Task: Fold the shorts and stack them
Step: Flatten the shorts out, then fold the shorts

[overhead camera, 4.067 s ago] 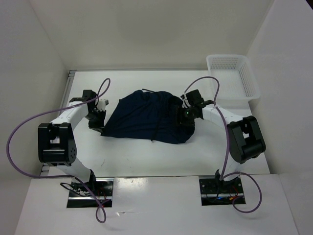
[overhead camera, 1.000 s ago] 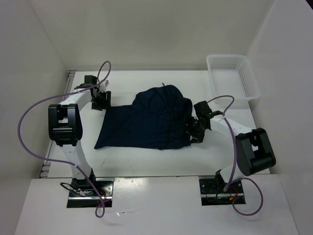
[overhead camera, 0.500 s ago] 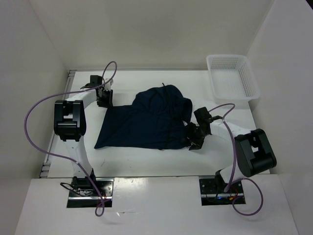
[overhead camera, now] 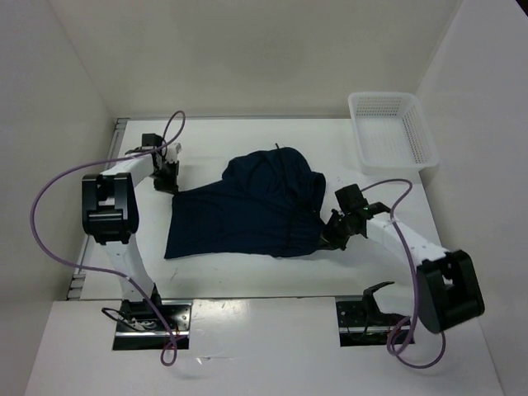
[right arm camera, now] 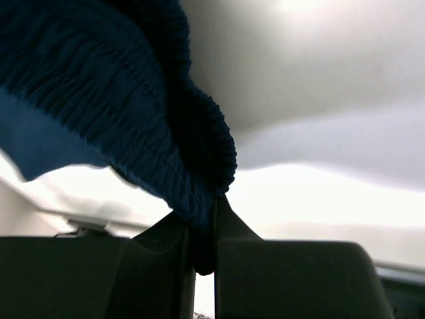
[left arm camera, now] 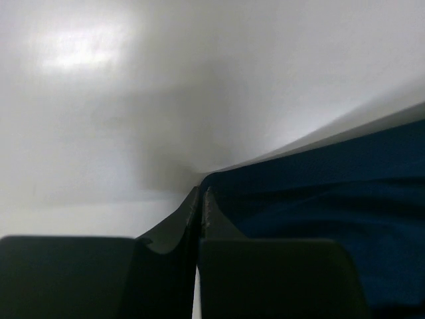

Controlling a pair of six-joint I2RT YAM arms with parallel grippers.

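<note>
Right claw [right arm camera: 202, 216] pinches shorts [overhead camera: 247, 210] waistband edge; left claw [left arm camera: 201, 197] pinches corner.

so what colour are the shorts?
Dark navy blue. The shorts show best in the top view.

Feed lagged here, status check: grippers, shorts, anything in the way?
Left gripper shut on shorts corner. Right gripper shut on waistband. Shorts spread on table, bunched far right. Basket well apart.

Left arm [overhead camera: 124, 169] & right arm [overhead camera: 404, 235]: white links w/ chunky black joint blocks [overhead camera: 106, 216]. Purple cable [overhead camera: 34, 216] loops off each. Black base plates [overhead camera: 153, 316] w/ red & black wiring. Fingers [left arm camera: 166, 232] matte black, wedge-tipped.
</note>
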